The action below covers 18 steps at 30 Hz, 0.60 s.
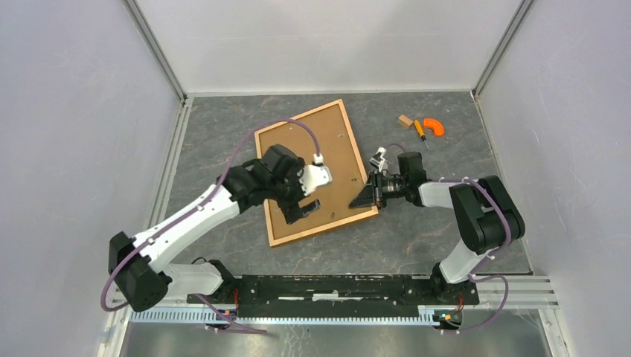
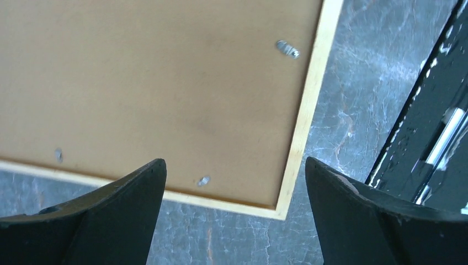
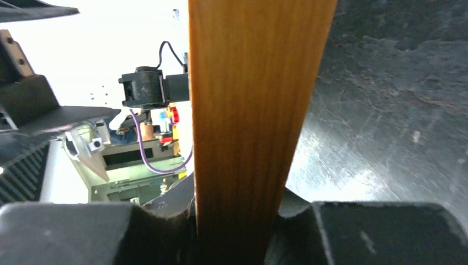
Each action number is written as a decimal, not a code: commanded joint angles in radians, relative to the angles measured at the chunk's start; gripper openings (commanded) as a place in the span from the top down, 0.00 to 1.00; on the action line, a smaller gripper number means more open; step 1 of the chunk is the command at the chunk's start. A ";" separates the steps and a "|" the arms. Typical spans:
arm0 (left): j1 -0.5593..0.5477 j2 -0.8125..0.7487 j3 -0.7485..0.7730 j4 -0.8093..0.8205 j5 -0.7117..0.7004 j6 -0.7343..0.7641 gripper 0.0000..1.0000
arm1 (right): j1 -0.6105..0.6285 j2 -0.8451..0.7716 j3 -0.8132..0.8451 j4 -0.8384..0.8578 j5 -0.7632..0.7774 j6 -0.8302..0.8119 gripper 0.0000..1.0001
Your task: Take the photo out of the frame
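Photo: unseen, we judge it under backing board (image 1: pixel 327 149) inside frame (image 1: pixel 299 117), face down on table (image 1: pixel 446 223) | left gripper (image 2: pixel 234 168): jaws wide apart above near corner | right gripper (image 1: pixel 368 195): clamped on frame's right rail | handling: likely thin, floppy, crease-prone; we grip an edge, after board lifts.

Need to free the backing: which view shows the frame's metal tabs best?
Left wrist: three metal tabs show clearly on the brown backing board. The top view shows them at most as tiny specks; the right wrist shows just the frame as a wooden edge, no tabs.
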 commanded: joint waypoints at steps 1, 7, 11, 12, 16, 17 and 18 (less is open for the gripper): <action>0.116 -0.069 0.056 -0.065 0.104 -0.089 0.00 | -0.034 -0.116 0.172 -0.326 0.086 -0.423 1.00; 0.312 -0.130 0.058 -0.044 0.133 -0.181 0.00 | -0.035 -0.148 0.399 -0.709 0.208 -0.695 1.00; 0.439 -0.160 0.058 -0.032 0.176 -0.229 0.00 | -0.035 -0.169 0.538 -0.844 0.304 -0.809 1.00; 0.466 -0.163 0.058 -0.031 0.188 -0.243 0.00 | -0.035 -0.173 0.568 -0.869 0.325 -0.825 1.00; 0.575 -0.166 0.067 -0.024 0.248 -0.302 0.00 | -0.034 -0.175 0.722 -0.953 0.405 -0.891 1.00; 0.603 -0.165 0.073 -0.026 0.271 -0.325 0.00 | -0.035 -0.172 0.758 -0.975 0.424 -0.907 1.00; 0.639 -0.167 0.079 -0.028 0.304 -0.340 0.00 | -0.035 -0.170 0.800 -0.997 0.446 -0.926 1.00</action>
